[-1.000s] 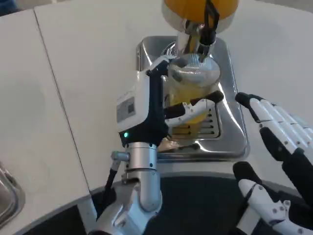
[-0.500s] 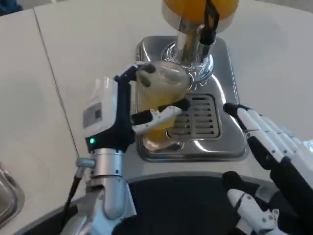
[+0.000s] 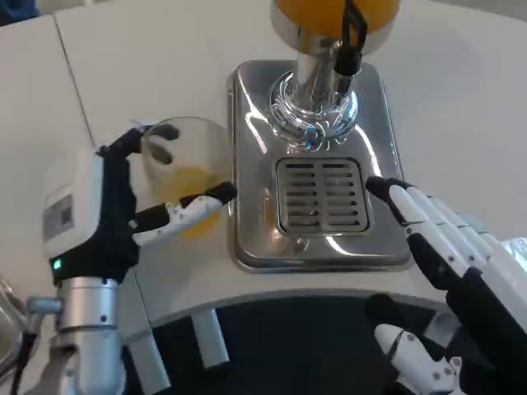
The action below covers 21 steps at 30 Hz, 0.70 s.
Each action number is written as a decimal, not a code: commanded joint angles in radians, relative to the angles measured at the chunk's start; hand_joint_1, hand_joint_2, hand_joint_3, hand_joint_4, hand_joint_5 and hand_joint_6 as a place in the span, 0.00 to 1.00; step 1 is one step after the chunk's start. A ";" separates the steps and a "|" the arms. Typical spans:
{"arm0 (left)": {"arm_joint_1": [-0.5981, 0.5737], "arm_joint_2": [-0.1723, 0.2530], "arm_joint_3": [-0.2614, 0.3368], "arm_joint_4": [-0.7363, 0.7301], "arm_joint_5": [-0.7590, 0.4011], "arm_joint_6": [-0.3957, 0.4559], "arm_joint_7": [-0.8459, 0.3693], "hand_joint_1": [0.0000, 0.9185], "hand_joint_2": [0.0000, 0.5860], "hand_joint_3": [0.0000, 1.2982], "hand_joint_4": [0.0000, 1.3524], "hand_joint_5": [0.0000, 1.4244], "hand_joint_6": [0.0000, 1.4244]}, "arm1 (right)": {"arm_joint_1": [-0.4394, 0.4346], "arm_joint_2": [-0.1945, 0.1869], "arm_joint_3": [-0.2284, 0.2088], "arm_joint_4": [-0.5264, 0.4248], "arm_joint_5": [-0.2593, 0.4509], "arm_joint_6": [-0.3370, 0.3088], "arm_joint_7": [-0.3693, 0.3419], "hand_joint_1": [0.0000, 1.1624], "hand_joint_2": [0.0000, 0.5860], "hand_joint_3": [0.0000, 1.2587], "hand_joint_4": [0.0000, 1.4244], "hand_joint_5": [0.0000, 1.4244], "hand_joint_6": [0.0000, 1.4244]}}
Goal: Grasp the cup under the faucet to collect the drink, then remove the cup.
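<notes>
Lighting bright, even, diffuse; white table point(image 3: 165, 74) reads pale grey-white with no clipped areas. Shadows soft: a faint one under the left hand point(image 3: 90, 218) and beside the cup point(image 3: 185, 169) it holds. Strong specular glare on the chrome drip tray point(image 3: 247, 164) to the right of that hand, with warped reflections on the polished dispenser column point(image 3: 313, 99) beyond it. Mild overall softness; fingers point(image 3: 428, 218) of the right hand point(image 3: 461, 271) slightly smeared. Cup rim hazy. Small green indicator light point(image 3: 56, 264) glows on the left wrist. Straight table seam bows slightly near the left edge.
</notes>
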<state>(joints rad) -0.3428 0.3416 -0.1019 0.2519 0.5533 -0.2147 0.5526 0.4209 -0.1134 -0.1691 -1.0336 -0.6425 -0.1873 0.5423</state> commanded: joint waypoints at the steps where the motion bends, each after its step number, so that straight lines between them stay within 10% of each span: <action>1: 0.077 0.028 0.066 -0.146 -0.053 -0.046 -0.061 0.83 0.00 0.88 0.76 0.96 1.00 | 0.004 -0.026 0.005 -0.014 -0.005 0.002 -0.014 0.12 0.87 0.00 0.00 0.03 0.05; 21: 0.370 0.000 0.194 -0.552 -0.147 -0.105 -0.257 0.85 0.00 0.88 0.76 0.96 1.00 | 0.134 -0.201 -0.129 0.003 0.005 -0.130 -0.080 0.10 0.89 0.00 0.00 0.00 0.00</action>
<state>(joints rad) -0.0219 0.3543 0.0765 -0.2260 0.4327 -0.2719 0.3131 0.5169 -0.2921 -0.2732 -1.0315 -0.6419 -0.2766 0.4802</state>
